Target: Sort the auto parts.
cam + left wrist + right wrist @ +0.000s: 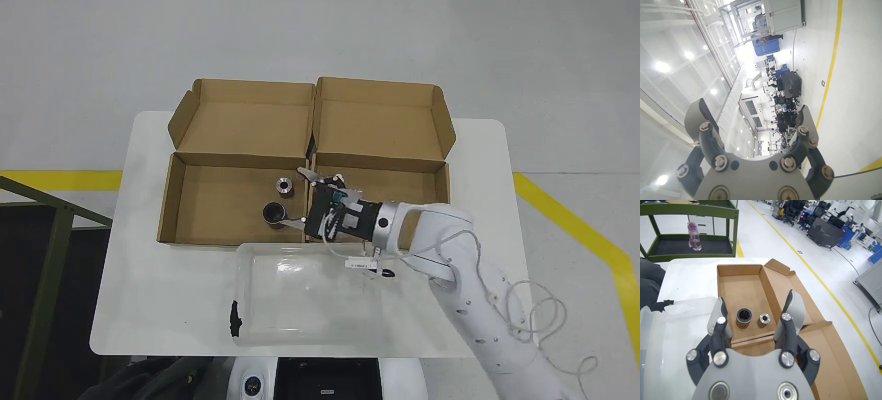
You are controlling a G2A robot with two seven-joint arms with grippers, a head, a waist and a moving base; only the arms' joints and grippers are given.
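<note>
right hand (756,301): spread wide and holding nothing. It hangs over the wall shared by the two boxes, and in its wrist view the fingers frame both parts.
left hand (753,106): also spread wide and holding nothing. It points roughly level across the hall, away from the table.
bin (300,300): clear plastic, at the table's near edge, just beside the boxes' near walls. Black tape (235,320) sits on its near left corner. The right arm crosses above its far right corner.
table (150,300): white.
left box (210,205): open cardboard, toward the far edge, with its lid folded back. Both parts are inside at its right end.
right box (410,190): the same kind, touching the left box along one wall. The right hand covers its left end in the top view.
sleeve (744,318): the larger part, a dark ring with a wide bore. It stands upright near the left box's near wall.
bushing (764,320): smaller, bright silver, with a narrow bore. It stands upright near the sleeve but apart from it, farther from the near wall.
cart (693,211): green, on the floor past the table's left edge, carrying a pink bottle (693,237).
</note>
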